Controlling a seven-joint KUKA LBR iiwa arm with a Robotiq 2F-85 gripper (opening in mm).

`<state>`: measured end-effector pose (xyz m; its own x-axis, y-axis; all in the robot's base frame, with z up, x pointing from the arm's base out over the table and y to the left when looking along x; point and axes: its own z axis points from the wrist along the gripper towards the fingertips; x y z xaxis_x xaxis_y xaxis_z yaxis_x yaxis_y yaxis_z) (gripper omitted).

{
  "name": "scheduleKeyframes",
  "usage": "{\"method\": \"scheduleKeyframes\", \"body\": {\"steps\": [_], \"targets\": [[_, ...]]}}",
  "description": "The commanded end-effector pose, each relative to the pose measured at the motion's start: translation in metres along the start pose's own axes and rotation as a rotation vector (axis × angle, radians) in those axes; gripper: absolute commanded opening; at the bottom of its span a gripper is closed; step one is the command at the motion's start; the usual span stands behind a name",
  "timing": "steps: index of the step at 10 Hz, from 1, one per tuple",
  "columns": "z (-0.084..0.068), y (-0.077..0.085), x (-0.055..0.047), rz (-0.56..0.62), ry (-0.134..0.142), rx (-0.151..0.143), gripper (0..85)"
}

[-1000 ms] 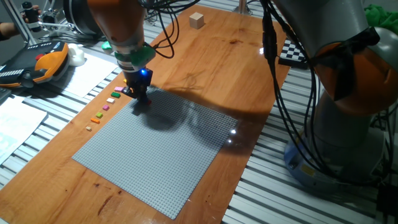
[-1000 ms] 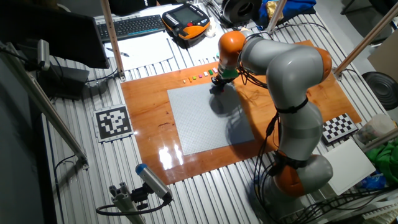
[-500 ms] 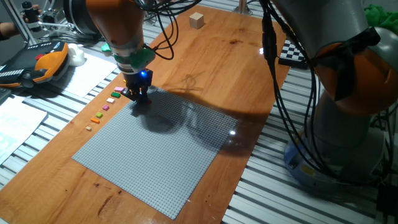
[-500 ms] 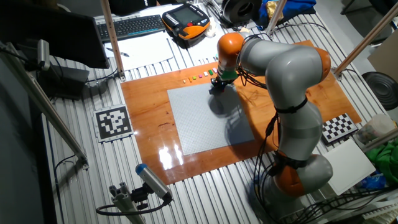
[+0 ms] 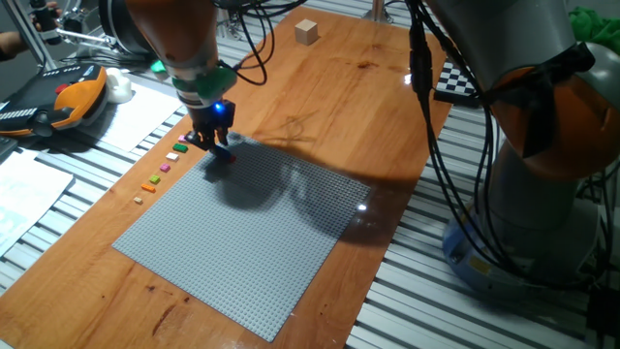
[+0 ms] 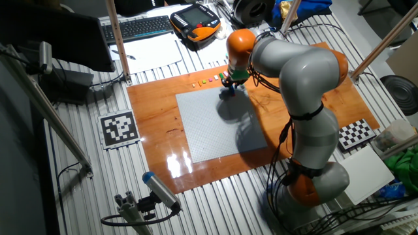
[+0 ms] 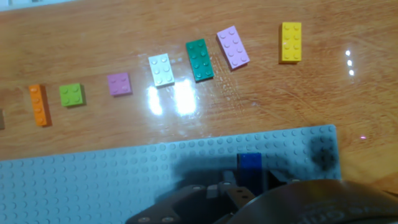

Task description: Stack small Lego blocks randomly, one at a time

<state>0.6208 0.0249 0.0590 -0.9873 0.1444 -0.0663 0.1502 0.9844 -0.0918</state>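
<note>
Hovering at the grey studded plastic baseplate's (image 7: 124,174) corner, the end effector (image 5: 215,145), its jaws partly open, should be aligned squarely before the small blue brick (image 7: 250,163) beneath is pressed.

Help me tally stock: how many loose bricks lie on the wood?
8, in a row: tan, orange, lime, purple, white, green, pink, yellow. More may sit off-frame.

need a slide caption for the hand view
Blue brick on grey baseplate; loose coloured bricks lined up on wood beyond.
</note>
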Motion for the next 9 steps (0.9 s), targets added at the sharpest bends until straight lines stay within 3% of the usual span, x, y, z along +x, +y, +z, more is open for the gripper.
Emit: {"method": "scheduleKeyframes", "body": {"steps": [1, 2, 3, 9], "targets": [[-0.002, 0.000, 0.000, -0.007, 0.006, -0.002, 17.0], [-0.001, -0.001, 0.000, -0.011, 0.013, -0.023, 0.0], [0.001, -0.001, 0.000, -0.006, 0.012, -0.044, 0.0], [0.017, 0.001, -0.001, -0.004, -0.023, -0.048, 0.0]]}}
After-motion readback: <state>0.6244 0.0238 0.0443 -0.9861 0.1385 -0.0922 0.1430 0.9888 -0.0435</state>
